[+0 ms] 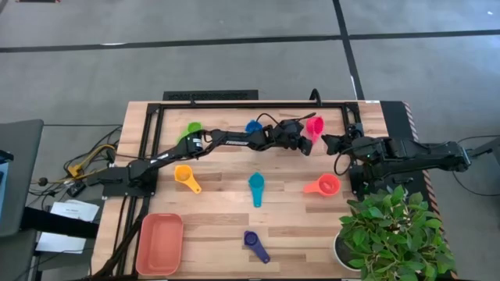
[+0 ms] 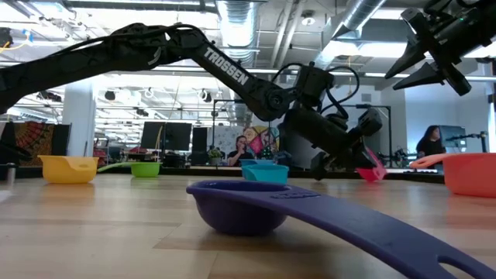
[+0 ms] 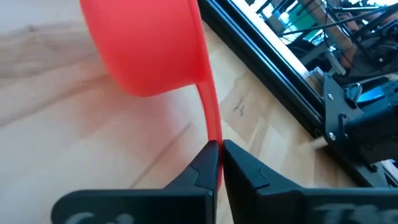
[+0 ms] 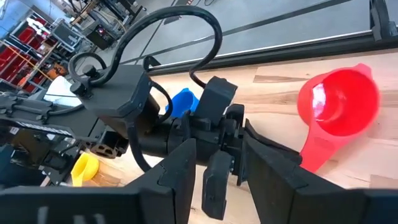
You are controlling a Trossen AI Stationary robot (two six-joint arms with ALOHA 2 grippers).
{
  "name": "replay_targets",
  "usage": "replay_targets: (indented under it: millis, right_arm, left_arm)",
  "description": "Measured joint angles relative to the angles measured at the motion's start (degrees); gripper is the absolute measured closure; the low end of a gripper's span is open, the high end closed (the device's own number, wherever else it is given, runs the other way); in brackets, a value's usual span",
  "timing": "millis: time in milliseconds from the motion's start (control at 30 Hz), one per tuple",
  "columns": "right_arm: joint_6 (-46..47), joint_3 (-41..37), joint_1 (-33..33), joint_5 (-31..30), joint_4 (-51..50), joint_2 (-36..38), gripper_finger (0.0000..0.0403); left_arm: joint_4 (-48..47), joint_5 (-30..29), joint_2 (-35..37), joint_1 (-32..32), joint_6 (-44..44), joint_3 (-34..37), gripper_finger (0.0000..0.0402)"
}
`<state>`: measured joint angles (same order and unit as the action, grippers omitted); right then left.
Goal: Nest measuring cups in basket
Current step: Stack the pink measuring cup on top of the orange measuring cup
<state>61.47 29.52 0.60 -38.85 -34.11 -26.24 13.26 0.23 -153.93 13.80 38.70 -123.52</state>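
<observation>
The pink measuring cup (image 1: pixel 314 125) sits near the table's far edge, and my left gripper (image 3: pixel 219 152) is shut on its handle. In the right wrist view the same cup (image 4: pixel 339 102) shows its hollow, tilted. My right gripper (image 1: pixel 326 143) hangs open just right of it, above the table, touching nothing. Loose on the wood lie the green (image 1: pixel 191 129), blue (image 1: pixel 254 125), yellow-orange (image 1: pixel 183 176), teal (image 1: pixel 256 186), coral (image 1: pixel 324 185) and dark purple-blue (image 1: pixel 254 243) cups. The salmon basket (image 1: pixel 160 243) stands at the near left corner. My left gripper pinches the pink cup's handle (image 3: pixel 213 134) between its two fingertips, at the handle's free end. The fingers come nearly level from the table's left, along the handle. The cup is tilted (image 2: pixel 372 172); whether its bowl is clear of the table I cannot tell.
A black metal frame (image 1: pixel 258 104) runs along the far edge, close behind the pink cup. A potted plant (image 1: pixel 391 234) fills the near right corner. Cables and papers lie off the table's left side. People sit in the room behind.
</observation>
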Motion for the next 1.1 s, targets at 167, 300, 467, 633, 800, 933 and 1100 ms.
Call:
replay_targets:
  millis: [167,300,467,633,800,933,1100]
  right_arm:
    - [0.0,0.0,0.2,0.0,0.0,0.0,0.0251]
    - [0.0,0.0,1.0,0.0,0.0,0.0,0.0258]
    - [0.0,0.0,1.9,0.0,0.0,0.0,0.0266]
    - [0.0,0.0,2.0,-0.1,0.0,0.0,0.0271]
    - [-0.3,0.0,2.0,-0.1,-0.2,0.0,0.0269]
    - [-0.5,0.0,1.9,-0.1,-0.3,0.0,0.0271]
    - [-1.5,0.0,1.9,-0.6,-0.8,0.0,0.0272]
  left_arm:
    - [-1.8,2.1,0.1,0.0,-0.1,0.0,0.0399]
    - [-2.2,5.4,0.1,0.1,1.0,0.0,0.04]
    - [-6.3,12.1,1.4,0.1,3.1,0.0,0.0401]
    - [-16.1,16.6,4.5,-0.4,1.6,0.0,0.0401]
    - [-24.6,16.8,8.6,-0.7,-4.6,0.0,0.0401]
    - [-29.0,20.9,12.0,-0.7,-9.4,0.0,0.0401]
    - [-29.2,34.7,13.0,-0.5,-9.8,0.0,0.0401]
